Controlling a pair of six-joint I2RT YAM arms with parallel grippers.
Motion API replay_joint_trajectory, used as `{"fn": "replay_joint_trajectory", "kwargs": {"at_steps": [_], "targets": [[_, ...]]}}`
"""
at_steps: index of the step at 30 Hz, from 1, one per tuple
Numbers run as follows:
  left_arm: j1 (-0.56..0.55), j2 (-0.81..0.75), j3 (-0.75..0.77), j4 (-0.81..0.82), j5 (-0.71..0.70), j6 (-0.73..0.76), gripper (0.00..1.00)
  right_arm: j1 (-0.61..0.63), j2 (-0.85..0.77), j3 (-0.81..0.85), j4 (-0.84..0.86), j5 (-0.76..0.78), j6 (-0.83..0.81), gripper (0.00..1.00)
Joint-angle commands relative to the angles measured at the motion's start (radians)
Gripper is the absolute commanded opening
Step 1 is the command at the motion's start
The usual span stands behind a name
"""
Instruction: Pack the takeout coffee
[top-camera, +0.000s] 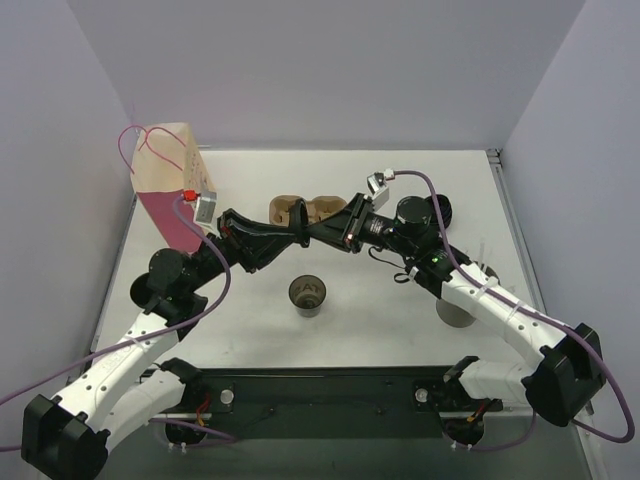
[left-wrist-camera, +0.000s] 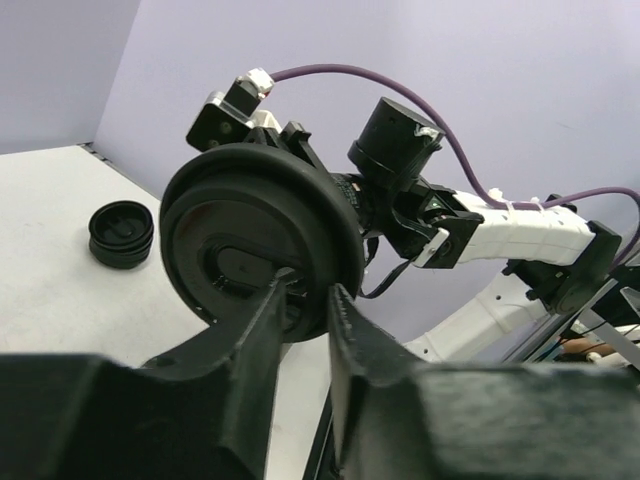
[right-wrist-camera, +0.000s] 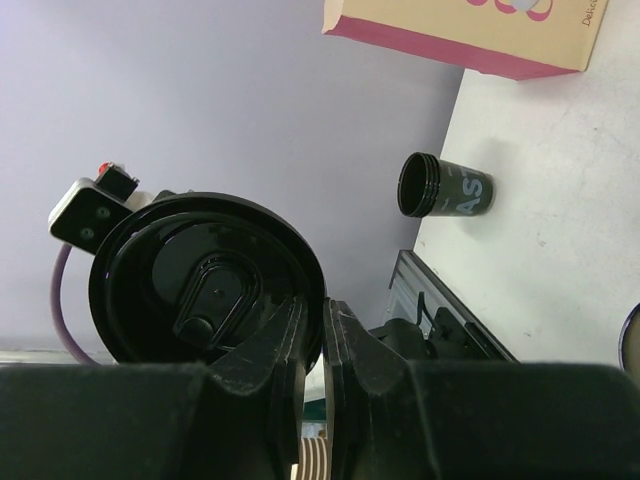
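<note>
A black lid (left-wrist-camera: 255, 235) is held on edge above the brown pulp tray (top-camera: 284, 208), between both grippers. My left gripper (left-wrist-camera: 310, 290) is shut on its lower rim; in the top view it (top-camera: 297, 233) reaches in from the left. My right gripper (right-wrist-camera: 312, 305) pinches the rim of the same lid (right-wrist-camera: 200, 280) from the other side; in the top view it (top-camera: 314, 228) reaches in from the right. One open black cup (top-camera: 308, 293) stands lidless on the table in front of the tray and also shows in the right wrist view (right-wrist-camera: 445, 186).
A stack of loose black lids (top-camera: 440, 210) sits at the right rear and shows in the left wrist view (left-wrist-camera: 122, 233). A taller grey cylinder (top-camera: 457, 312) stands under the right arm. A pink and tan bag (top-camera: 165, 175) stands at the left rear.
</note>
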Motion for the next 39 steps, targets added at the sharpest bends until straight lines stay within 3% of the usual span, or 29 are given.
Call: {"fn": "replay_joint_trajectory", "kwargs": {"at_steps": [1, 6, 8, 10, 12, 14, 15, 16, 17, 18, 20, 22, 23, 25, 26, 30, 39], "targets": [[-0.005, 0.006, -0.016, 0.111, 0.009, -0.03, 0.27, 0.015, 0.008, -0.01, 0.098, -0.028, 0.014, 0.11], [-0.012, 0.005, -0.03, 0.11, -0.002, -0.044, 0.02, 0.014, 0.008, -0.016, 0.111, -0.036, 0.02, 0.16], [-0.012, -0.009, -0.022, 0.082, -0.01, -0.046, 0.0, 0.014, -0.001, -0.022, 0.102, -0.042, 0.009, 0.21], [-0.012, -0.035, -0.002, -0.04, -0.031, -0.015, 0.0, 0.005, -0.03, -0.022, 0.045, -0.037, -0.014, 0.33], [-0.012, -0.055, 0.055, -0.265, -0.055, 0.063, 0.0, -0.004, -0.058, -0.015, -0.028, -0.029, -0.095, 0.49], [-0.012, -0.072, 0.129, -0.51, -0.108, 0.149, 0.0, -0.02, -0.113, 0.004, -0.189, 0.013, -0.216, 0.57], [-0.012, -0.073, 0.156, -0.589, -0.121, 0.178, 0.0, -0.023, -0.153, 0.014, -0.32, 0.042, -0.274, 0.67], [-0.014, -0.07, 0.189, -0.67, -0.158, 0.203, 0.0, -0.027, -0.173, 0.03, -0.393, 0.072, -0.325, 0.72], [-0.019, -0.063, 0.222, -0.84, -0.175, 0.251, 0.0, -0.027, -0.191, 0.068, -0.462, 0.108, -0.378, 0.8], [-0.025, -0.051, 0.293, -0.922, -0.221, 0.273, 0.0, -0.026, -0.224, 0.082, -0.606, 0.191, -0.473, 0.82], [-0.058, -0.002, 0.363, -1.16, -0.293, 0.307, 0.0, -0.024, -0.259, 0.108, -0.702, 0.265, -0.555, 0.89], [-0.1, 0.072, 0.46, -1.287, -0.408, 0.324, 0.0, -0.021, -0.308, 0.139, -0.812, 0.377, -0.641, 0.95], [-0.177, 0.098, 0.49, -1.389, -0.457, 0.327, 0.0, -0.02, -0.325, 0.146, -0.842, 0.407, -0.662, 0.98], [-0.276, 0.187, 0.57, -1.47, -0.627, 0.319, 0.0, -0.02, -0.368, 0.163, -0.908, 0.489, -0.718, 0.99], [-0.358, 0.222, 0.595, -1.528, -0.667, 0.31, 0.0, -0.018, -0.382, 0.169, -0.926, 0.51, -0.733, 0.99], [-0.481, 0.432, 0.726, -1.634, -0.79, 0.298, 0.0, -0.017, -0.436, 0.194, -0.995, 0.573, -0.782, 0.99], [-0.531, 0.663, 0.859, -1.711, -0.809, 0.309, 0.0, -0.014, -0.505, 0.186, -1.007, 0.593, -0.815, 0.99]]}}
